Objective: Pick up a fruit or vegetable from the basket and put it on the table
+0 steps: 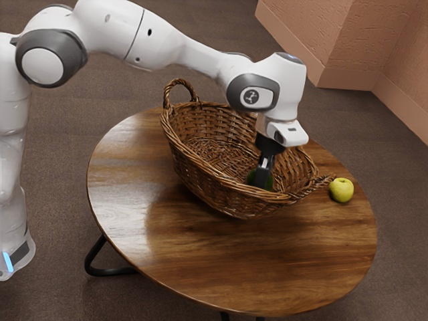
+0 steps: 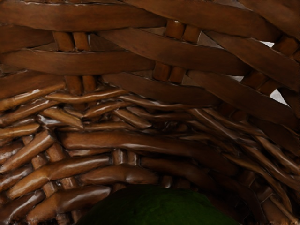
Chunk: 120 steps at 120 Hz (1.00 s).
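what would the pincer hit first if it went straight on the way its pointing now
Most likely the dark green fruit or vegetable inside the basket, right by the pincer; whether there is any gap between them is unclear.

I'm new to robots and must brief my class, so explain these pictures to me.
The machine is a white robot arm ending in a black gripper. The exterior view comes from a camera at the arm's side. The wrist view comes from a camera on the arm's hand, looking closely at woven wicker.

On the round wooden table stand a wicker basket and, outside it, a yellow-green apple. The gripper reaches down into the basket, right at a dark green fruit or vegetable. Whether it is actually held, I cannot tell.
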Available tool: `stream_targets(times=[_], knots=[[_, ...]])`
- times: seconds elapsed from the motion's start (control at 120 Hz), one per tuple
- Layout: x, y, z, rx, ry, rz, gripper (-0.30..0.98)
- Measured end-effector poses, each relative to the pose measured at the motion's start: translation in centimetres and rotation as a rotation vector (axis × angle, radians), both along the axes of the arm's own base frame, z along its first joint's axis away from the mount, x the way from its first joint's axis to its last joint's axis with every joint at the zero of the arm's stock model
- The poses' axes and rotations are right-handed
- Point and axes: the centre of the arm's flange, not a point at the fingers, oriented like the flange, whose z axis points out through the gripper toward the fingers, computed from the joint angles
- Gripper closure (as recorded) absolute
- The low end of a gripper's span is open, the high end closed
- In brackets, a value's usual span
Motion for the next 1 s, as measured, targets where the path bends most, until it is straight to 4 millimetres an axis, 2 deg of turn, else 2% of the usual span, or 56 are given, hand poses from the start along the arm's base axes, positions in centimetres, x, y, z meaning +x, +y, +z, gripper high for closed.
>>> stream_targets(times=[0.083,0.183,0.267,0.392,0.467,0.575,0.617,0.658,0.8,0.917,1.0], knots=[[-0.2,0.4,0.8,0.005,0.0,0.013,0.38],[-1.2,1.0,3.1,0.012,-0.01,0.033,0.38],[-2.6,2.1,6.2,0.018,-0.031,0.06,0.37],[-5.2,4.9,11.4,0.049,-0.054,0.118,0.37],[-6.5,8.1,14.3,0.09,-0.05,0.184,0.37],[-9.3,18.1,16.3,0.121,-0.003,0.386,0.37],[-10.8,20.4,17.3,0.129,0.007,0.438,0.38],[-12.0,21.2,18.2,0.132,0.01,0.465,0.38],[-16.2,22.3,21.8,0.125,0.002,0.518,0.38],[-18.7,25.7,22.0,0.135,0.06,0.608,0.39],[-20.1,26.9,21.8,0.152,0.108,0.653,0.39]])
